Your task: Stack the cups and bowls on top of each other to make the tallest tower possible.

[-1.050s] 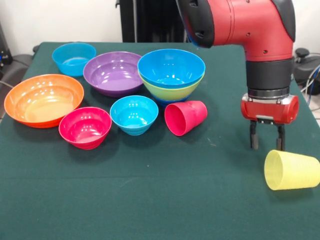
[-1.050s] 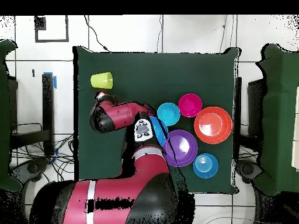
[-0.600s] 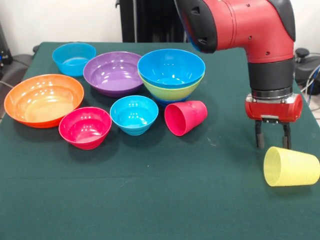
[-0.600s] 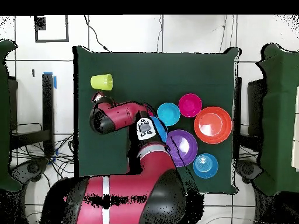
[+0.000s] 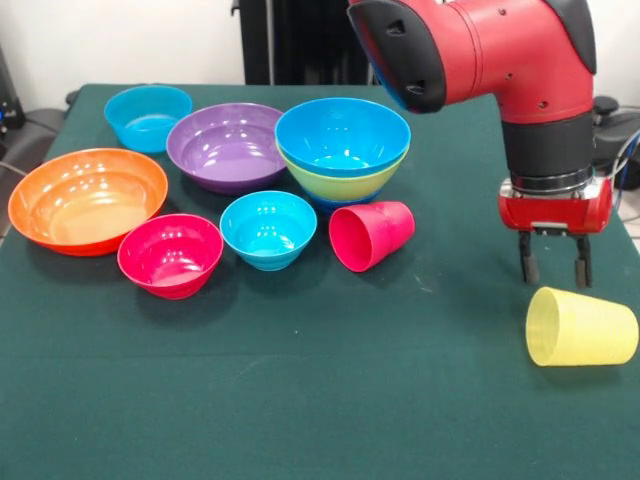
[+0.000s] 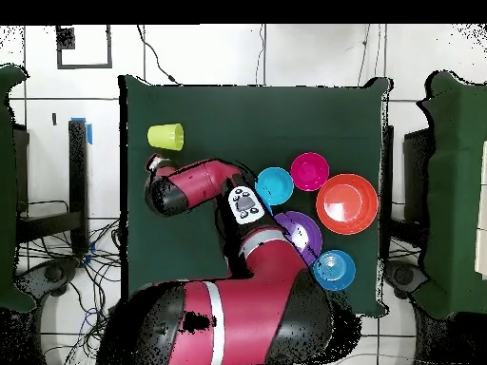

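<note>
Your end effector (image 5: 553, 272) has slid right over the last sec and now hangs just behind the yellow cup (image 5: 581, 327), which lies on its side near the desk's (image 5: 300, 400) right edge in the front view, mouth facing left. Fingers are fully parted, empty, tips just above and behind the cup wall, not yet straddling it.

That puts you lined up for a pick, but the cup has only rolled back a little, so nothing's gained on height yet.

Tower (image 5: 343, 150) so far: bright blue bowl nested in the lime green one, mid-back of the desk. Red-pink cup (image 5: 371, 235) lies tipped just in front of it. Orange bowl (image 5: 87, 199), purple bowl (image 5: 226, 145), pink-red bowl (image 5: 170, 254) and two cyan bowls sit loose to the left.
</note>
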{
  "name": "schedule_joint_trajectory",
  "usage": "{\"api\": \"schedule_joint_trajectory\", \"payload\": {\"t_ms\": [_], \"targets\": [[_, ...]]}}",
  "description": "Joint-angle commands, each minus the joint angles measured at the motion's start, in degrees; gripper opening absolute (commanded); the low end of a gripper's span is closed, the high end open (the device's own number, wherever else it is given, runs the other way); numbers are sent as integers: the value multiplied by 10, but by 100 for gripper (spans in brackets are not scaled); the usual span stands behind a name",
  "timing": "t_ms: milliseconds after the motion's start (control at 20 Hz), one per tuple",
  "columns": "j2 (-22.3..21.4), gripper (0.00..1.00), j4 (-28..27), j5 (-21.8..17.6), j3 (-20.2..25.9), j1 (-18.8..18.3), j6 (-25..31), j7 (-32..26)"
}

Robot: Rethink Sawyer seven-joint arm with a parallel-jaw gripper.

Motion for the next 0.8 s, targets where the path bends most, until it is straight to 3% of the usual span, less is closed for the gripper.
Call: {"api": "schedule_joint_trajectory", "payload": {"t_ms": [50, 800], "targets": [[-1, 100, 27, -71, 80, -21, 71, -173], [-31, 100, 46, -125, 126, -64, 94, -200]]}}
